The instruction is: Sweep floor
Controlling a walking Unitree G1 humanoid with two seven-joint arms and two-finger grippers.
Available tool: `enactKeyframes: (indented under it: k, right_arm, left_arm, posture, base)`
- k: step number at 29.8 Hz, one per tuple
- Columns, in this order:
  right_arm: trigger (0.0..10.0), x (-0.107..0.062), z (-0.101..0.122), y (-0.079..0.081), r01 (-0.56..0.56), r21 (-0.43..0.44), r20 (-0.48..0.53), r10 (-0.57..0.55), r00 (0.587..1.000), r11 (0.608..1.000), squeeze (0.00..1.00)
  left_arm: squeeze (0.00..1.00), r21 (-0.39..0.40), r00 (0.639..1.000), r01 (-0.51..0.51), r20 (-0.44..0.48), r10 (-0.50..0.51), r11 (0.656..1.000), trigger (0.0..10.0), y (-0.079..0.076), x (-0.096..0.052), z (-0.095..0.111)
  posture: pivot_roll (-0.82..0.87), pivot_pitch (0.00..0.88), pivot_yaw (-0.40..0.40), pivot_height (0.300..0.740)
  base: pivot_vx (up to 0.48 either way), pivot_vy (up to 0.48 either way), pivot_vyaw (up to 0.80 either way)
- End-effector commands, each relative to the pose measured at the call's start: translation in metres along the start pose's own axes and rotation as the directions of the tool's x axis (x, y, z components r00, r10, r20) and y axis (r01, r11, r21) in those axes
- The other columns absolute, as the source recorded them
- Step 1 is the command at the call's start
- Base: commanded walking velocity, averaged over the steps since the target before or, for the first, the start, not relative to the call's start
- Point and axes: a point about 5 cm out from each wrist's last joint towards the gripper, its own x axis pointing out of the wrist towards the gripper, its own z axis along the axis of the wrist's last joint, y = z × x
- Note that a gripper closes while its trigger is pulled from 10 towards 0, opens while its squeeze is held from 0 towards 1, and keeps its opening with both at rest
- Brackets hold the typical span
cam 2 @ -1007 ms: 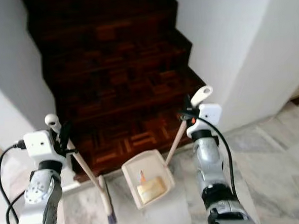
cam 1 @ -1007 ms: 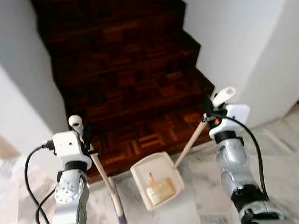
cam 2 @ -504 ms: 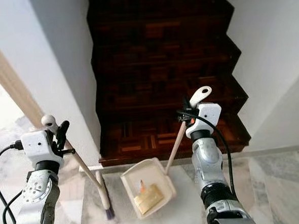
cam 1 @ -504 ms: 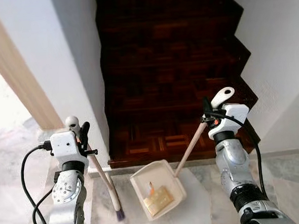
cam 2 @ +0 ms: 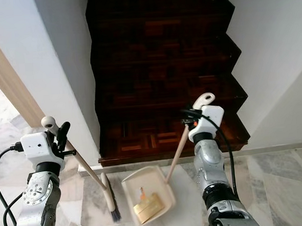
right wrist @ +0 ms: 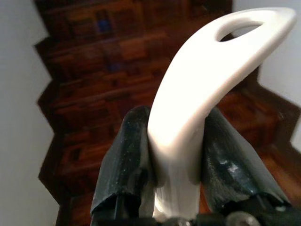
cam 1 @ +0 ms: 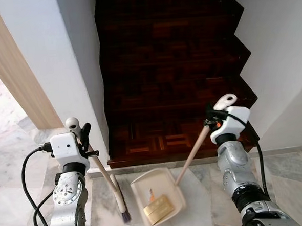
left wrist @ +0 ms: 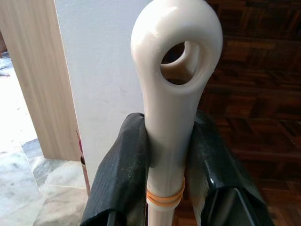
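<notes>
**Squaring up at the stair foot, broom and dustpan in hand**

My view is settling: over the last second it has swung from a tilted look at the steps to a near-straight one, and a wooden door frame (cam 1: pixel 15 75) is now showing on my left. That is my head and body turning, not the things moving. The dustpan (cam 1: pixel 158 197) is sitting slightly lower and nearer to me than half a second ago, on the marble floor (cam 1: pixel 293 176) just in front of the bottom step of the dark parquet staircase (cam 1: pixel 168 66). Something yellowish is already lying in the pan, with a small orange bit beside it, so I judge some collecting is done and I am lining up for the next pass.

My left gripper (cam 1: pixel 84 137) is clamping the top of the broom (cam 1: pixel 112 189), bristles resting on the floor left of the pan. My right gripper (cam 1: pixel 211 120) is clamping the dustpan's long handle (cam 1: pixel 190 154).

The head views are giving the layout: broom head, pan, step edge. The wrist views are giving the grip instead: in the left wrist view both black fingers (left wrist: pixel 122 169) are pressing either side of the broom's hanging-loop end, above an orange band; in the right wrist view the fingers (right wrist: pixel 127 160) are squeezing the handle's curved white loop end.
</notes>
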Motion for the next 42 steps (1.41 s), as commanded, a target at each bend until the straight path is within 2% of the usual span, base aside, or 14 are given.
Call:
enactKeyframes:
  k: [1,4,6,10,11,16,24,26,42]
  right_arm:
    - [10.0,0.005,0.008,0.002,0.012,0.045,0.027,-0.014,1.000,0.999,0.00]
    - [10.0,0.006,0.006,0.002,0.013,0.075,0.005,-0.013,1.000,0.997,0.00]
    - [10.0,0.006,0.004,0.001,0.037,0.143,-0.020,-0.034,0.999,0.989,0.00]
    - [10.0,0.006,0.000,-0.001,0.056,0.191,-0.060,-0.046,0.997,0.980,0.00]
    - [10.0,0.006,-0.005,-0.001,0.066,0.221,-0.101,-0.044,0.994,0.973,0.00]
    - [10.0,0.003,-0.014,-0.001,0.089,0.270,-0.157,-0.048,0.986,0.959,0.00]
    - [10.0,0.003,-0.017,0.004,0.059,0.290,-0.185,-0.004,0.983,0.955,0.00]
    - [10.0,0.002,-0.022,0.007,0.040,0.288,-0.220,0.026,0.975,0.957,0.00]
    - [10.0,0.003,-0.016,0.006,0.022,0.285,-0.177,0.030,0.984,0.958,0.00]
  left_arm:
    - [0.00,0.005,0.999,0.001,0.036,-0.002,1.000,10.0,-0.002,0.000,0.009]
    - [0.00,0.004,0.999,0.001,0.037,-0.001,1.000,10.0,-0.002,0.000,0.009]
    - [0.00,0.003,0.999,0.001,0.039,-0.001,1.000,10.0,-0.002,0.000,0.009]
    - [0.00,0.003,0.999,0.001,0.039,-0.001,1.000,10.0,-0.002,0.000,0.009]
    - [0.00,0.003,0.999,0.002,0.040,-0.002,1.000,10.0,-0.002,0.000,0.009]
    - [0.00,0.003,0.999,0.005,0.042,-0.005,1.000,10.0,-0.002,0.000,0.009]
    - [0.00,0.003,0.999,0.007,0.043,-0.007,1.000,10.0,-0.001,0.001,0.010]
    - [0.00,0.003,0.999,0.008,0.044,-0.008,1.000,10.0,-0.002,0.001,0.010]
    - [0.00,0.003,0.999,0.013,0.046,-0.013,1.000,10.0,-0.002,0.000,0.011]
  posture:
    - [0.01,0.111,-0.044,0.740]
    - [0.01,0.108,-0.045,0.740]
    - [0.01,0.108,-0.045,0.740]
    - [0.01,0.094,-0.040,0.740]
    - [0.01,0.094,-0.040,0.740]
    - [0.01,0.087,-0.038,0.740]
    - [0.02,0.087,-0.035,0.740]
    - [0.02,0.091,-0.037,0.740]
    - [0.02,0.102,-0.037,0.740]
  base:
    - [0.000,0.000,0.00]
    - [0.000,0.000,0.00]
    - [0.000,0.000,0.00]
    - [0.000,0.000,0.00]
    - [0.000,0.000,0.00]
    - [0.000,0.000,0.00]
    - [0.000,0.000,0.00]
    - [0.000,0.000,0.00]
    - [0.000,0.279,0.00]
